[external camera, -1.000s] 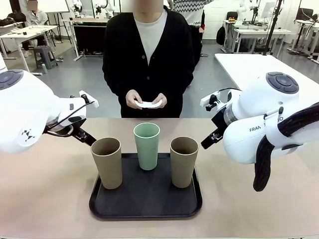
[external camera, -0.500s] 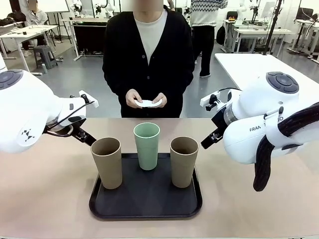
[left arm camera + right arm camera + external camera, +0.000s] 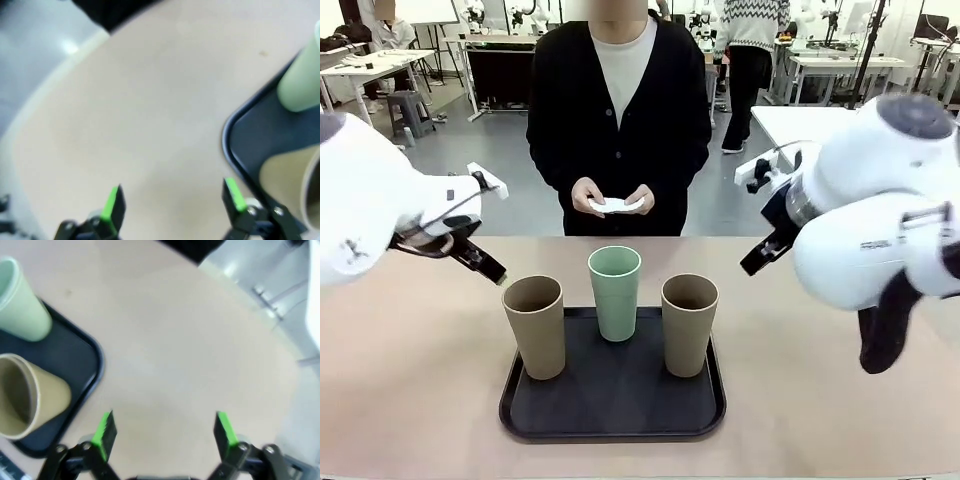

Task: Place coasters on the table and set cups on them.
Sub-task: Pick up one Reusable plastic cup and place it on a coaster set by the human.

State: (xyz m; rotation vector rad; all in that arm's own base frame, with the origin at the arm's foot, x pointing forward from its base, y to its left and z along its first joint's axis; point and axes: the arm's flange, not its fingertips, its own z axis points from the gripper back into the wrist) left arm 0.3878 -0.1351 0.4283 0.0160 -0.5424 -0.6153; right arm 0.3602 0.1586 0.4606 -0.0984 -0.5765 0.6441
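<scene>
Three cups stand upright on a black tray [image 3: 612,405]: a tan cup [image 3: 533,325] at the left, a mint green cup [image 3: 614,292] behind the middle, a tan cup [image 3: 689,323] at the right. Across the table [image 3: 410,380], the person's hands hold the white coasters [image 3: 616,207] at waist height. My left gripper [image 3: 482,265] hovers open just left of the left tan cup. In its wrist view the left gripper [image 3: 172,200] is over bare tabletop beside the tray's corner [image 3: 235,145]. My right gripper [image 3: 760,257] hangs open to the right of the right tan cup, and the right gripper [image 3: 165,430] holds nothing.
Bare tabletop lies on both sides of the tray and between it and the person. The tray's rim [image 3: 95,360] is close to the right gripper's left finger. A white table [image 3: 810,125] stands behind at the right.
Both arms have risen and drawn slightly outward, the left toward the left edge and the right toward the right. Cups, tray and the person's hands have stayed put.
</scene>
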